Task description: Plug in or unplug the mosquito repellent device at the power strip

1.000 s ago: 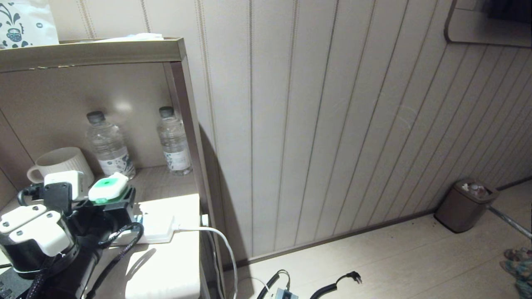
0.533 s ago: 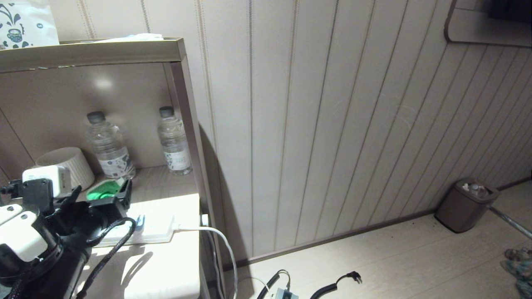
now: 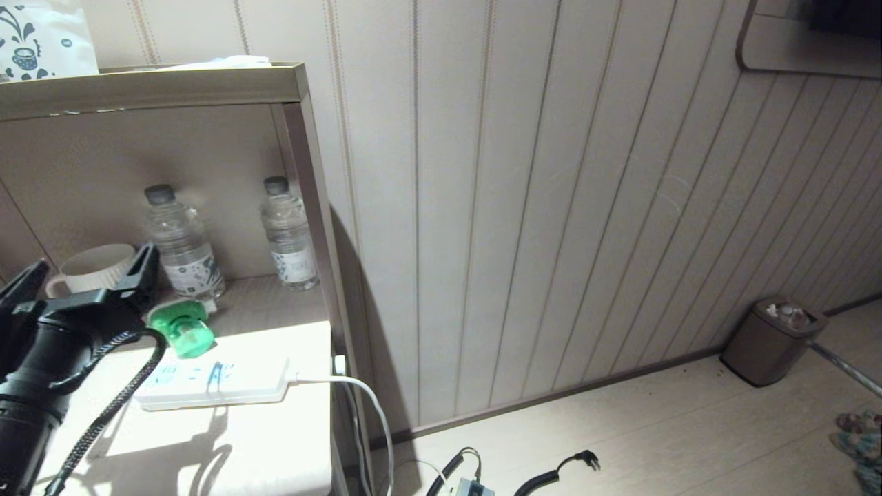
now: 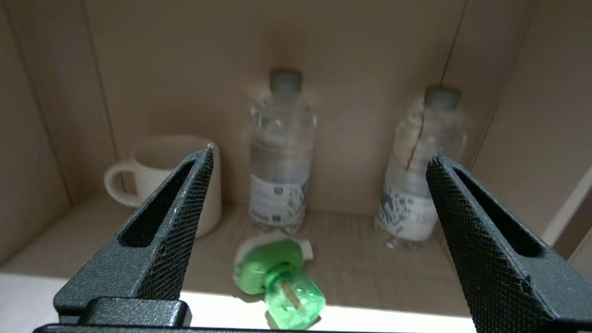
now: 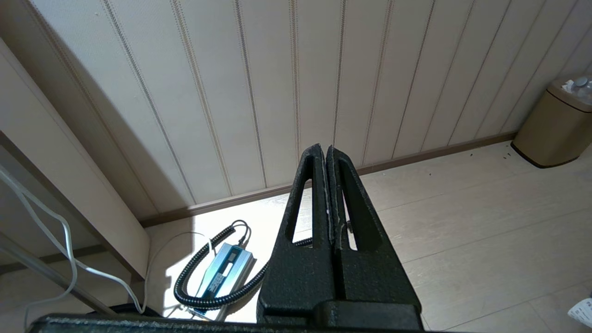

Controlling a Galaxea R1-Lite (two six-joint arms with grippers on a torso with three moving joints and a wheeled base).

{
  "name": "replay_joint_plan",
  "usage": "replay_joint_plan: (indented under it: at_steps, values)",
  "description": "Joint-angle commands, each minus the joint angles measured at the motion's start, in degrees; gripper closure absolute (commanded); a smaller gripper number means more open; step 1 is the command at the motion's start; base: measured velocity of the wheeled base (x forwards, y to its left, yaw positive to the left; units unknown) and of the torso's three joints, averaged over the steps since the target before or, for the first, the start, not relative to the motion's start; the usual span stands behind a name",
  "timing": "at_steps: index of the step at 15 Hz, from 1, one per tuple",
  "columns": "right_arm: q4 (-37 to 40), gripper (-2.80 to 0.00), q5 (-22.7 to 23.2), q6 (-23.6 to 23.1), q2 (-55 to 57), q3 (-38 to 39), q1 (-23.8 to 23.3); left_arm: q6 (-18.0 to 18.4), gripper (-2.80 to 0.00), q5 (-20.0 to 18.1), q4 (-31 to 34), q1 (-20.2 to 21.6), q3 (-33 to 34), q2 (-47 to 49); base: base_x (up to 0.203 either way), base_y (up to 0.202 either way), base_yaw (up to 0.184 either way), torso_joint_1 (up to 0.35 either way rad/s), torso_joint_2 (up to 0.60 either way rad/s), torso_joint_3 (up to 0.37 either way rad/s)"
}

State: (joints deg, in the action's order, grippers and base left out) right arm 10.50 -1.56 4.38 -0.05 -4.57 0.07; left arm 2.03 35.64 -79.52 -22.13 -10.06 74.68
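The mosquito repellent device (image 3: 180,327) lies on its side on the shelf board, its white-and-green head toward the back and its green bottle toward the power strip (image 3: 213,379). No prong sits in a socket. In the left wrist view the device (image 4: 277,282) rests low between the fingers, free of both. My left gripper (image 3: 86,275) hangs open to the left of the device, a little above it, with nothing held; in its wrist view the left gripper (image 4: 323,155) faces the shelf's back wall. My right gripper (image 5: 323,148) is shut and empty, parked over the floor.
Two clear water bottles (image 3: 180,241) (image 3: 289,234) and a white ribbed mug (image 3: 89,269) stand at the back of the shelf niche. The strip's white cable (image 3: 365,399) drops over the shelf's edge. A charger with coiled cable (image 5: 224,268) and a brown bin (image 3: 772,337) are on the floor.
The left gripper, shut on the upright device over the strip a second ago, has opened and drawn back to the left. The device now lies on its side on the shelf.
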Motion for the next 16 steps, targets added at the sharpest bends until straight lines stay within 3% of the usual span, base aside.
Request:
replay_joint_plan:
  at_steps: [1,4,6,8,9,11,13,16]
  values:
    - [0.05,0.00,-0.02,0.02,0.05,0.00,0.01,0.28,0.00,0.16,15.30,0.04,-3.70,-13.46,0.000,0.000,0.000,0.000,0.00,0.000]
    - [0.05,0.00,-0.02,0.02,0.05,0.00,0.01,0.60,0.00,0.33,39.43,0.54,-9.03,-24.20,0.000,0.000,0.000,0.000,0.00,0.000]
    - [0.05,0.00,-0.02,0.02,0.05,0.00,0.01,0.79,0.00,0.21,48.89,1.77,-11.36,-28.92,0.000,0.000,0.000,0.000,0.00,0.000]
    - [0.05,0.00,-0.02,0.02,0.05,0.00,0.01,0.92,0.00,-3.19,58.79,6.17,-12.99,-34.17,0.000,0.000,0.000,0.000,0.00,0.000]
    - [0.05,0.00,-0.02,0.02,0.05,0.00,0.01,0.83,0.00,-7.39,63.33,9.11,-13.28,-37.38,0.000,0.000,0.000,0.000,0.00,0.000]
    - [0.05,0.00,-0.02,0.02,0.05,0.00,0.01,0.60,0.00,-14.13,70.14,13.59,-12.85,-43.94,0.000,0.000,0.000,0.000,0.00,0.000]
    - [0.05,0.00,-0.02,0.02,0.05,0.00,0.01,0.45,0.00,-17.99,74.44,16.04,-10.97,-50.55,0.000,0.000,0.000,0.000,0.00,0.000]
    - [0.05,0.00,-0.02,0.02,0.05,0.00,0.01,0.37,0.00,-22.70,77.17,19.32,-1.63,-60.92,0.000,0.000,0.000,0.000,0.00,0.000]
